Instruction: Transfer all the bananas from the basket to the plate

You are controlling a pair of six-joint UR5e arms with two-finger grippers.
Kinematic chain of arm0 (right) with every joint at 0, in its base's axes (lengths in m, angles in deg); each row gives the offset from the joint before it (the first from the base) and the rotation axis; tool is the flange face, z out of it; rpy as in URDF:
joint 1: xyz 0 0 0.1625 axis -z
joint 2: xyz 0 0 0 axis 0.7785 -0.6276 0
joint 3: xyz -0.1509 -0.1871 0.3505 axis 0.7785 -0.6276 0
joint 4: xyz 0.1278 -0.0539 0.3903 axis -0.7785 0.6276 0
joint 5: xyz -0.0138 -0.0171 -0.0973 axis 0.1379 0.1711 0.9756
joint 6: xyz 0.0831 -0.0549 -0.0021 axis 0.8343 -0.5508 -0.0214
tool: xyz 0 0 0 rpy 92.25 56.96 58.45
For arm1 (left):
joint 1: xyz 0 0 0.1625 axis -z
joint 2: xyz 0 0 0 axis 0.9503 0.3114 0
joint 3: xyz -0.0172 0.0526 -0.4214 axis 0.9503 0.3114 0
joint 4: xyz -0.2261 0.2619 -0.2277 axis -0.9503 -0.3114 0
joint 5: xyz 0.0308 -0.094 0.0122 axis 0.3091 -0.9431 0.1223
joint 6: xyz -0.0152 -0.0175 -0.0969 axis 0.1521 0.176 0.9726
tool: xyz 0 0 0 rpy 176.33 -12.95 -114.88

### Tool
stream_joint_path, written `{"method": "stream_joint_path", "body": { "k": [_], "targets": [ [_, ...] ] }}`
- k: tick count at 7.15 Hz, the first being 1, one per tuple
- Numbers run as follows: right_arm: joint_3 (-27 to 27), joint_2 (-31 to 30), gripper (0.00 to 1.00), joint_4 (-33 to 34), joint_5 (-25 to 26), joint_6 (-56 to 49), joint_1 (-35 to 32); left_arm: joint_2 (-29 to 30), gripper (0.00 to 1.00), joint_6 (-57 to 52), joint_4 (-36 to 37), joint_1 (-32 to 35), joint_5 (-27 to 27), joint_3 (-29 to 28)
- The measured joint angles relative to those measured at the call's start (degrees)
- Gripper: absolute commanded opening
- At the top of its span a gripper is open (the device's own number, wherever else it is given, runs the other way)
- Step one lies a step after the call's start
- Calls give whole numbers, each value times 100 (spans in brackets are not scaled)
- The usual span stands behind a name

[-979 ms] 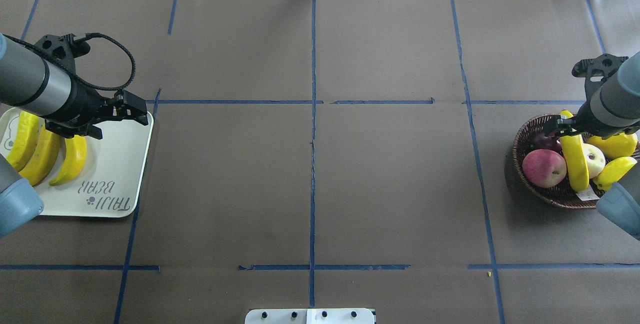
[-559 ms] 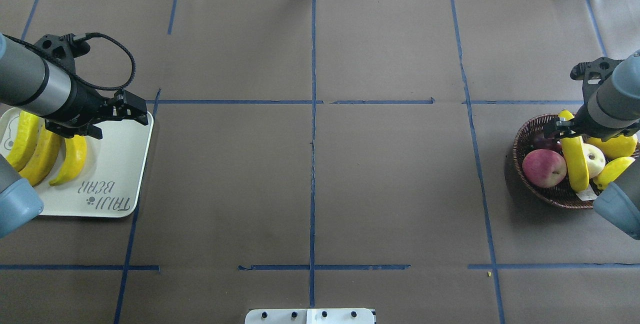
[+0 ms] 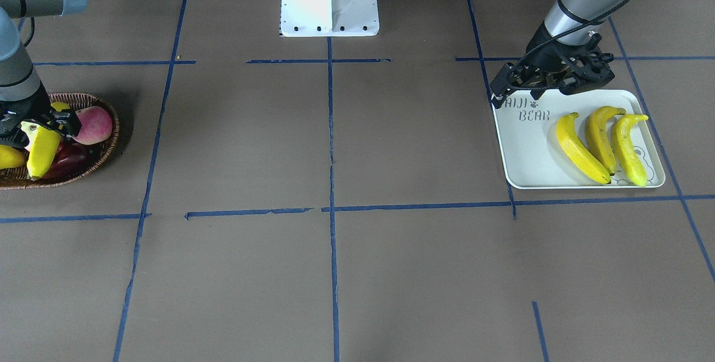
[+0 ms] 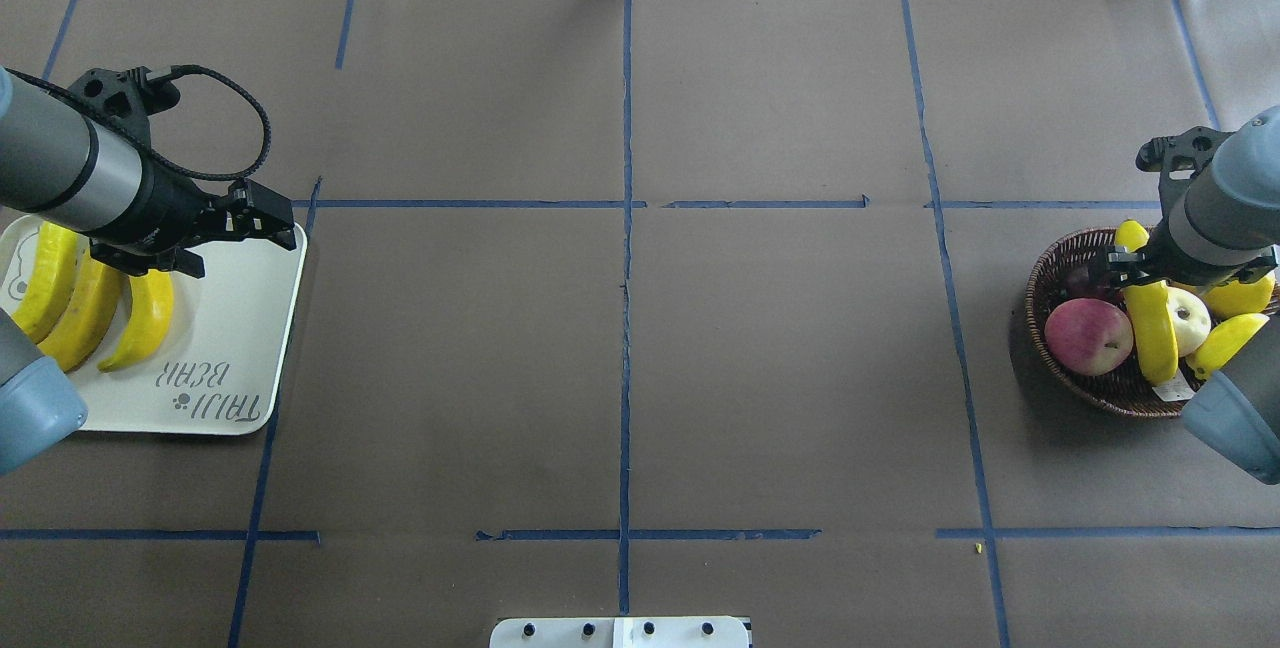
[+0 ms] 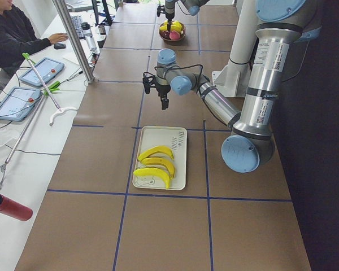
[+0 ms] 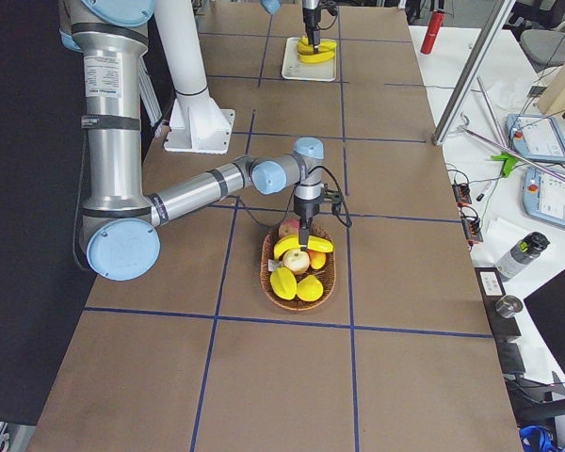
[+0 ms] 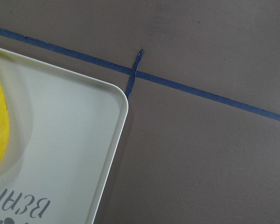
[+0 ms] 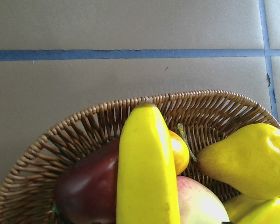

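Right claw (image 4: 1138, 266) is down in the basket (image 4: 1050, 273) at the desk's (image 4: 780, 378) right end. It is wide open across the upper part of the one banana (image 4: 1153, 333) there; my fingers don't show in the wrist view. My arm covers part of the basket overhead. An apple (image 4: 1088, 336) lies just beside the banana. Three bananas (image 3: 600, 141) lie on the plate (image 3: 530, 155) at the left end, their tips hidden under my arm overhead. Left claw (image 4: 272, 226) hangs over the plate's corner; it is wide open.
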Motion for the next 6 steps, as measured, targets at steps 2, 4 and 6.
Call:
{"method": "stream_joint_path", "body": {
  "k": [2, 4, 6],
  "targets": [
    [7, -14, 0, -12, -4, 4, 3, 6, 99, 0, 0, 0, 0, 0],
    [116, -30, 0, -13, -40, -5, -22, 8, 99, 0, 0, 0, 0, 0],
    [726, -292, 0, 44, -157, -188, -166, 4, 99, 0, 0, 0, 0, 0]
  ]
}}
